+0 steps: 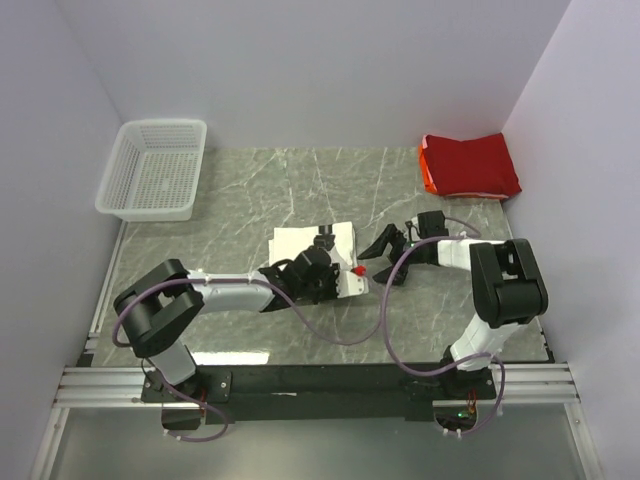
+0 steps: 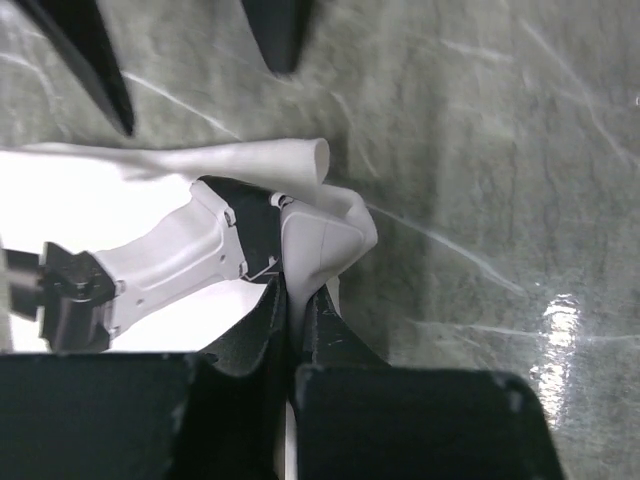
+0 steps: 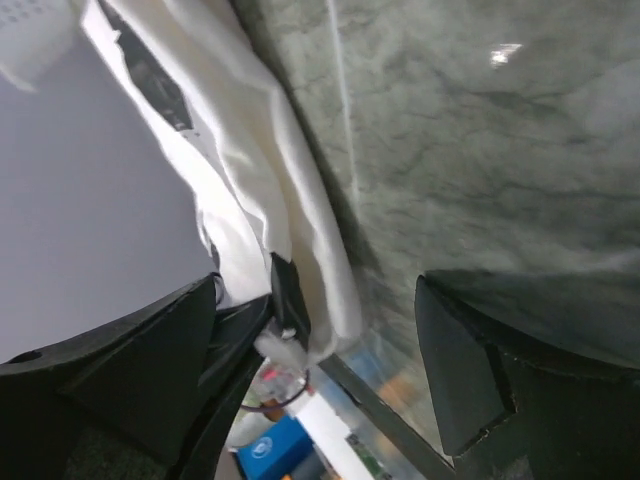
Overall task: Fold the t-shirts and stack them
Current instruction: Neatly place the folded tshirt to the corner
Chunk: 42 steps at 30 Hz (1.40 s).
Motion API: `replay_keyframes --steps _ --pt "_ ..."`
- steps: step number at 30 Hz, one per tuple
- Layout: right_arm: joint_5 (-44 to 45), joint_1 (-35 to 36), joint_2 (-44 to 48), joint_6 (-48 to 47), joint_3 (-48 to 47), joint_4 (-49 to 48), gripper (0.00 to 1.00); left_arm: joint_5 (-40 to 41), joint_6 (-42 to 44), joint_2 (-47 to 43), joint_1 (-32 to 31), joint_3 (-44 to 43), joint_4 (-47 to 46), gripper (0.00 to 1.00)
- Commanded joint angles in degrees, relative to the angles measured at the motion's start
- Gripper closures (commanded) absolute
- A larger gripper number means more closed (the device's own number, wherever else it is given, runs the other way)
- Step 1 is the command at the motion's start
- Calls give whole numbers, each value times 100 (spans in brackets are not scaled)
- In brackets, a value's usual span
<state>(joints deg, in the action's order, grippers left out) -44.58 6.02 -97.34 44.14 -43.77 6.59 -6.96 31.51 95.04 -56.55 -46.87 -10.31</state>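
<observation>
The printed white cloth short-sleeved t-shirt (image 1: pixel 297 243) lies folded into a rough rectangle at the middle of the grey marbled table (image 1: pixel 250 185). Its right-hand edge is bunched into a raised fold, and the left gripper (image 2: pixel 297 303) has its black fingers pressed together there. They seem to pinch that fold of white cloth, though the wrist view is too close to be certain.

Just beside the shirt's right edge, the right gripper (image 1: pixel 390 257) hovers with its fingers spread wide and nothing between them. The plain bright red t-shirt with an orange edge (image 1: pixel 468 165) sits folded in the far right corner. The white plastic mesh basket (image 1: pixel 145 207) stands in the far left corner, well apart from both shirts.
</observation>
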Motion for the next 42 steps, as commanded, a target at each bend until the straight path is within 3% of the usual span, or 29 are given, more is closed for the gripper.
replay_keyframes --steps 1,5,13,19,22,25,26,29,30,33,37,40,41,42 --pt "-183 188 -92 972 324 -1281 13 -481 -320 -408 144 -331 37 99" --pt "-25 356 -101 1665 536 -2220 12 -596 -347 -522 180 -358 160 99" --pt "151 820 -592 2404 369 -2574 12 -596 -531 -663 268 -419 134 99" --pt "379 1226 -944 3433 114 -3233 23 -341 -786 -434 303 -577 -59 99" --pt "590 1252 -989 3549 79 -3305 37 -359 -900 -338 338 -674 -103 99" --pt "924 1191 -936 3366 -17 -3138 62 -402 -927 -276 347 -744 -68 99" --pt "994 1139 -936 3269 -79 -2963 77 -394 -927 -267 356 -797 -51 98" --pt "1091 1015 -1041 2436 -649 -2252 100 -359 -1032 -284 391 -928 238 75" --pt "1118 928 -1050 2128 -1051 -2041 100 -350 -1137 -320 443 -981 361 64" --pt "1206 708 -1120 697 -2130 -891 100 -463 -1540 -609 776 -1139 985 51" --pt "1889 558 -1401 -2107 -3750 1057 100 -683 -1841 -908 1356 -1412 2110 43" --pt "2418 471 -1919 -3611 -5191 2254 100 -867 -1727 -1005 1778 -1614 2796 12" --pt "2758 435 -2086 -3893 -5890 2476 100 -894 -1709 -1023 1867 -1641 2936 11" --pt "2883 383 -2392 -4357 -6228 2653 100 -947 -1718 -1023 2041 -1658 3129 1"
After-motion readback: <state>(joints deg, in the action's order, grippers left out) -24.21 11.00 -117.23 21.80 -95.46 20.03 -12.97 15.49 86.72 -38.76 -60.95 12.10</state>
